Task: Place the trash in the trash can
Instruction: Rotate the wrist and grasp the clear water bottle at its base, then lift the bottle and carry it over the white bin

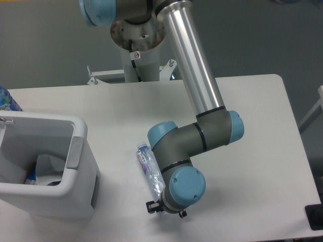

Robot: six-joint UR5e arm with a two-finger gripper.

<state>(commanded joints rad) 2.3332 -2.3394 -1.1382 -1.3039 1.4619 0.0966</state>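
Note:
The trash in reach is a slim clear bottle with a bluish-purple label, lying on the white table with its cap pointing away from me. Its near end disappears under the arm's blue wrist cap. My gripper points straight down over that end and is almost wholly hidden by the wrist. Only small black parts stick out, so its fingers cannot be read. The trash can stands at the left, a boxy white bin with a grey handle panel. A crumpled white wrapper lies inside it.
Some blue and orange item lies in the bin beside the wrapper. A blue-topped object peeks in at the far left edge. The arm's base column rises behind the table. The front table edge runs close below the wrist.

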